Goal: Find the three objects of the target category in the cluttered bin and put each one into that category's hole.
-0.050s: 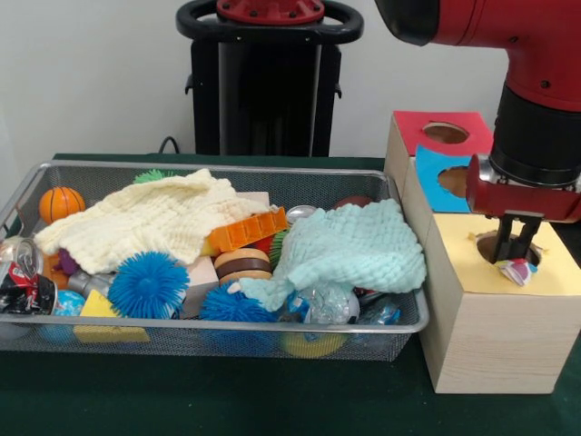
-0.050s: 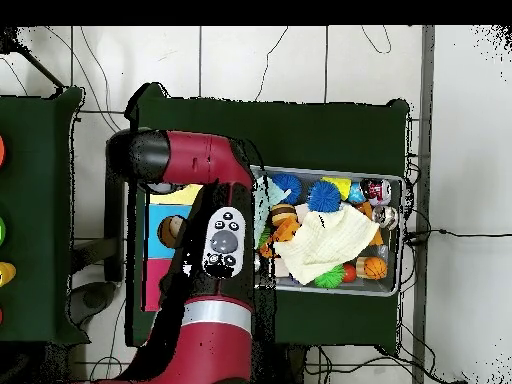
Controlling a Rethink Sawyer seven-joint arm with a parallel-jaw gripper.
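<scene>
- Taking the silver wire mesh bin (image 1: 27,195) as my landmark: at its left end I see a small orange ball (image 1: 61,203) and a crushed drink can (image 1: 23,272) against the wall.
- A pale yellow knitted cloth (image 1: 154,221) lies over the bin's left half and a mint green cloth (image 1: 349,247) over its right half; two blue spiky balls (image 1: 148,284) sit at the front. I judge the cloths are there to hide things, and whatever lies under them I cannot make out.
- Right of the bin stands a wooden box with red, blue and yellow tops (image 1: 495,318), each top with a round hole.
- The black gripper (image 1: 515,243) hangs over the yellow hole (image 1: 505,247), its fingers shut, pointing straight down.
- A crumpled foil wrapper (image 1: 516,270) is held between the fingertips over the hole; it reads as not yet released.
- From overhead the red arm covers most of the box, so the hole is hidden there.
</scene>
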